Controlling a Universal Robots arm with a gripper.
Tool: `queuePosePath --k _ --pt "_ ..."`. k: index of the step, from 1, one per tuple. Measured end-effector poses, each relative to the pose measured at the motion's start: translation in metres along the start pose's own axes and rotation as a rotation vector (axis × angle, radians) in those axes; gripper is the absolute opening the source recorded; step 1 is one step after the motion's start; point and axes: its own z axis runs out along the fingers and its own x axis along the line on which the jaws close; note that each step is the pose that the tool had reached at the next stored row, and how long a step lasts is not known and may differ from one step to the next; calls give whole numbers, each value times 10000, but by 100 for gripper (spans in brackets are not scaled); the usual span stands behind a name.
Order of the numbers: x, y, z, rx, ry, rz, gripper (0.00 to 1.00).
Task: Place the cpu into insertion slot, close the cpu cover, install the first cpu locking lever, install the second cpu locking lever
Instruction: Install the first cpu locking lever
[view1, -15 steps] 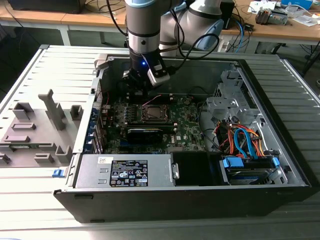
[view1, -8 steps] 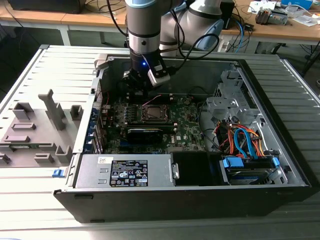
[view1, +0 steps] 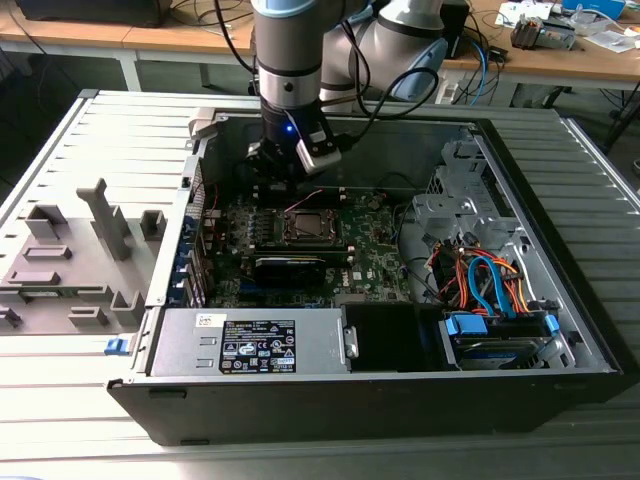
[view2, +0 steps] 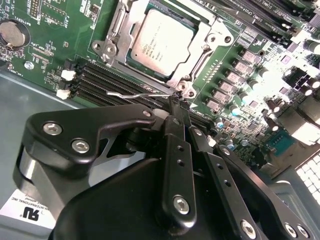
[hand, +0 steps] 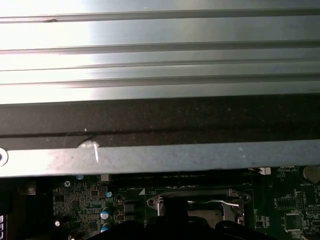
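Just beyond the hand (view2: 176, 100), the cpu (view2: 161, 41) seated.

From my seat, the fingers (view2: 175, 107) meet at a thin wire lever (view2: 140, 94) in the second wrist view, but I can't tell whether they grip it. In the first wrist view the insertion slot (hand: 200, 202) is cut off at 6 o'clock by dark gripper parts. In the exterior view the cpu (view1: 308, 226) is small but visible in its socket.
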Motion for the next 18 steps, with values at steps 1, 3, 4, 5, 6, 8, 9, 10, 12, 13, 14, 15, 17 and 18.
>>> queuePosePath --k 1,3,4,5,6,8,9,10,12,13,14,15,17,18 --pt "-2 0 2 1 0 0 11" --pt "-4 0 5 0 1 0 11" --pt "-6 0 7 0 0 0 11" --pt "-7 0 8 0 0 0 11" --pt "-8 0 9 0 0 0 11" --pt "-10 0 14 0 0 0 11" --pt "-11 0 15 0 0 0 11" --pt "-12 0 17 0 0 0 11" --pt "-14 0 21 0 0 0 11" --pt "-15 0 23 0 0 0 11" --pt "-16 -1 25 0 0 0 11" --pt "-17 -1 27 0 0 0 11" --pt "-19 -1 32 0 0 0 11" --pt "-20 -1 34 0 0 0 11"
